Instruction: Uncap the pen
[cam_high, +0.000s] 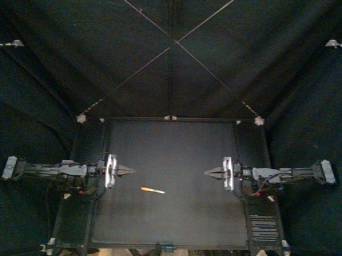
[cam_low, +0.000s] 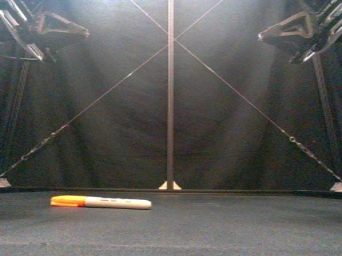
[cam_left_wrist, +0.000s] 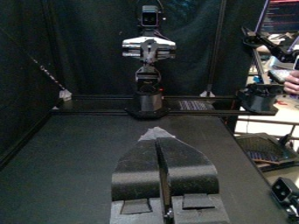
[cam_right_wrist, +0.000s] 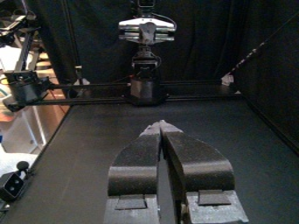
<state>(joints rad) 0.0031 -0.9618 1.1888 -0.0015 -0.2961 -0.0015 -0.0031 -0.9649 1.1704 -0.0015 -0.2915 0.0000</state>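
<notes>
**Top view.** Table (cam_high: 134, 225): black, carries one item. Pen (cam_high: 152, 189): lies flat, just off the table's centre toward 7 o'clock, with its long axis roughly 9 to 3. Left gripper (cam_high: 128, 173): at the table's 9 o'clock side, tip pointing toward 3, apart from the pen. Right gripper (cam_high: 209, 173): at the 3 o'clock side, tip pointing toward 9, farther from the pen than the left one.

**Front view.** The pen has a white barrel. The orange cap (cam_low: 64, 201) is seated on its 9 o'clock end with no gap showing. Both grippers hang high, at 10 and 2 o'clock, clear of the table.

**Left wrist view.** Jaws pressed together to a point, nothing between them. Pen not in view.

**Right wrist view.** Jaws likewise closed and empty. Pen not in view.

**Progress, as judged.** No step is done: the pen is untouched and capped. Left to do: descend, open, grip the barrel with one gripper and the cap with the other, then pull them apart.
</notes>
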